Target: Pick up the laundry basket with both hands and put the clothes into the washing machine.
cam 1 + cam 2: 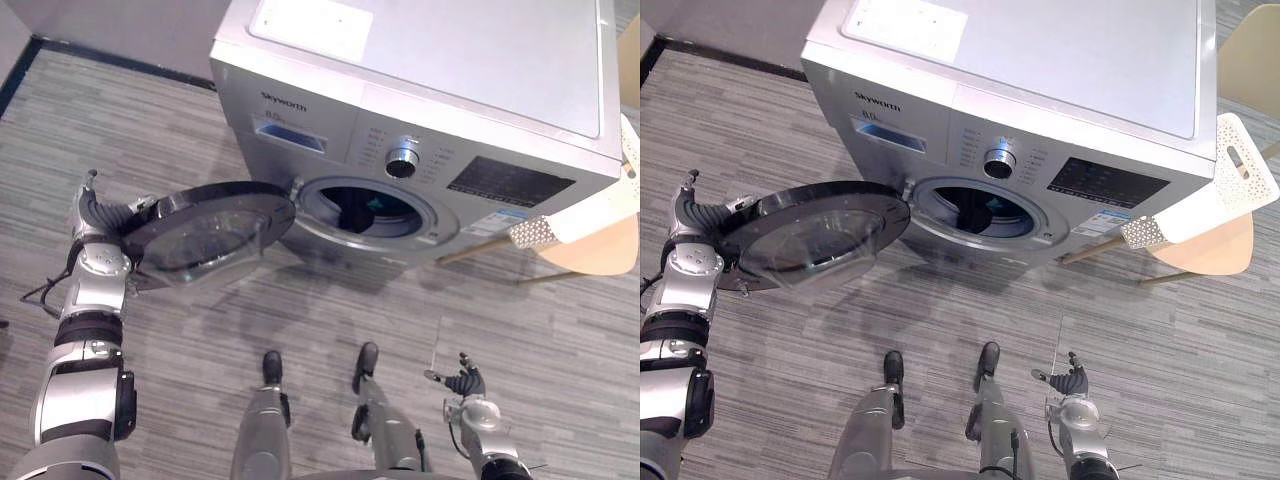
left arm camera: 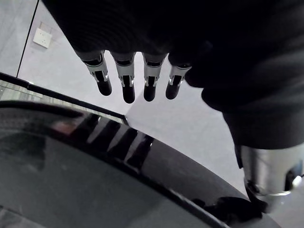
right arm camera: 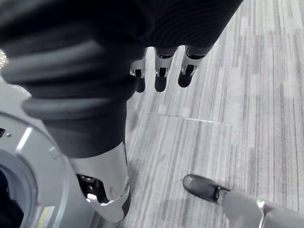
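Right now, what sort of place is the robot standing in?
Likely a laundry area, maybe staged: a silver front-loading washing machine with its round door swung open, a white perforated basket beside it, and grey plank flooring.

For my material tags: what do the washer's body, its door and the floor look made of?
Washer body: looks like painted sheet metal, satin silver with a soft sheen. Door: dark glossy pane, glass or plastic, I can't tell which; reflections show on it. Floor: grey streaked planks with visible seams, likely vinyl or laminate, matte.
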Controlling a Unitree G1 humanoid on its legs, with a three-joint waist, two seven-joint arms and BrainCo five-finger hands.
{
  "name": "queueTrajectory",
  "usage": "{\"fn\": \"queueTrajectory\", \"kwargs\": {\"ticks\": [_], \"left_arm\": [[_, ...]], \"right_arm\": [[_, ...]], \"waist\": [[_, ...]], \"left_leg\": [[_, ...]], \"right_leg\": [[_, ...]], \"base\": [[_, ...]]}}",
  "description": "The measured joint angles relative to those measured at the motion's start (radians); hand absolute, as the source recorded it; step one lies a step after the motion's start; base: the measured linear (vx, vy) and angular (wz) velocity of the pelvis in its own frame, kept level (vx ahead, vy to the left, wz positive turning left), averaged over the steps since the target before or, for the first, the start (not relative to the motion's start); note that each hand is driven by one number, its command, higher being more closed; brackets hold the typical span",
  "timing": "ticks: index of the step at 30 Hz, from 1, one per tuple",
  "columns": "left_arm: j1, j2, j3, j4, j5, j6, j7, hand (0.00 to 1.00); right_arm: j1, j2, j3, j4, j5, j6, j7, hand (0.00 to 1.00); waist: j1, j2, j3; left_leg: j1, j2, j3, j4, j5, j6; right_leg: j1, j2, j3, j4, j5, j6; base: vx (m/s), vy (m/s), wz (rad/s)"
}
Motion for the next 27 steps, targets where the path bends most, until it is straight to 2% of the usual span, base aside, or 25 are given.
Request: {"fn": "queueTrajectory", "kwargs": {"ticks": [5, 7, 11, 16, 18, 19, 21, 25, 27], "left_arm": [[0.011, -0.036, -0.022, 0.001, 0.023, -0.006, 0.0, 0.0], [0.057, -0.066, -0.03, -0.022, 0.023, -0.023, 0.0, 0.0], [0.187, -0.126, -0.038, -0.055, 0.032, -0.023, 0.0, 0.0], [0.425, -0.281, -0.063, -0.1, -0.011, -0.02, -0.007, 0.0], [0.522, -0.365, -0.139, -0.127, -0.035, -0.019, -0.045, 0.0], [0.541, -0.383, -0.162, -0.138, -0.042, -0.019, -0.055, 0.0], [0.629, -0.478, -0.248, -0.217, -0.054, -0.027, -0.085, 0.0], [0.662, -0.541, -0.347, -0.252, -0.073, -0.016, -0.106, 0.0], [0.665, -0.574, -0.355, -0.26, -0.08, -0.005, -0.097, 0.0]], "right_arm": [[-0.001, -0.019, 0.003, 0.0, 0.007, 0.0, 0.0, 0.0], [-0.003, -0.021, -0.012, 0.001, 0.007, 0.002, 0.001, 0.0], [-0.004, -0.02, -0.021, 0.012, 0.005, 0.013, 0.003, 0.0], [-0.003, -0.02, -0.064, 0.046, -0.01, 0.028, 0.003, 0.0], [-0.013, -0.015, -0.064, 0.063, -0.018, 0.043, 0.006, 0.0], [-0.014, -0.012, -0.064, 0.064, -0.02, 0.044, 0.006, 0.0], [-0.011, -0.01, -0.065, 0.071, -0.04, 0.045, 0.006, 0.0], [-0.031, 0.006, -0.061, 0.093, -0.056, 0.045, 0.006, 0.0], [-0.031, 0.001, -0.061, 0.094, -0.057, 0.045, 0.001, 0.0]], "waist": [[0.016, 0.007, 0.005], [0.021, 0.019, 0.011], [0.022, 0.037, 0.011], [0.024, 0.072, -0.011], [0.022, 0.079, -0.014], [0.022, 0.08, -0.015], [0.018, 0.096, -0.027], [0.008, 0.11, -0.032], [-0.021, 0.126, -0.03]], "left_leg": [[0.006, 0.014, 0.003, -0.013, 0.019, -0.028], [0.02, 0.013, 0.011, -0.013, 0.026, -0.029], [0.066, -0.002, 0.016, -0.038, 0.032, -0.03], [0.145, -0.049, 0.024, -0.115, 0.056, -0.017], [0.182, -0.075, 0.038, -0.145, 0.069, -0.002], [0.19, -0.08, 0.043, -0.152, 0.071, 0.0], [0.198, -0.1, 0.052, -0.157, 0.073, 0.005], [0.229, -0.113, 0.073, -0.187, 0.076, 0.011], [0.227, -0.116, 0.085, -0.194, 0.073, 0.005]], "right_leg": [[-0.001, 0.014, 0.001, 0.0, -0.009, -0.001], [0.007, 0.011, 0.003, 0.005, -0.02, -0.008], [0.04, -0.001, 0.002, 0.01, -0.039, -0.001], [0.091, -0.037, 0.003, 0.004, -0.051, 0.016], [0.108, -0.057, 0.017, -0.002, -0.049, 0.022], [0.111, -0.062, 0.022, -0.004, -0.047, 0.025], [0.114, -0.081, 0.029, -0.006, -0.044, 0.028], [0.111, -0.085, 0.06, -0.006, -0.039, 0.037], [0.098, -0.084, 0.078, -0.006, -0.042, 0.043]], "base": [[-0.04, -0.062, -0.03], [-0.03, -0.019, -0.03], [0.0, 0.006, 0.02], [0.05, 0.065, 0.11], [0.08, 0.067, -0.05], [0.07, 0.082, -0.1], [0.07, 0.078, -0.03], [0.03, 0.039, -0.21], [0.0, 0.01, -0.21]]}}
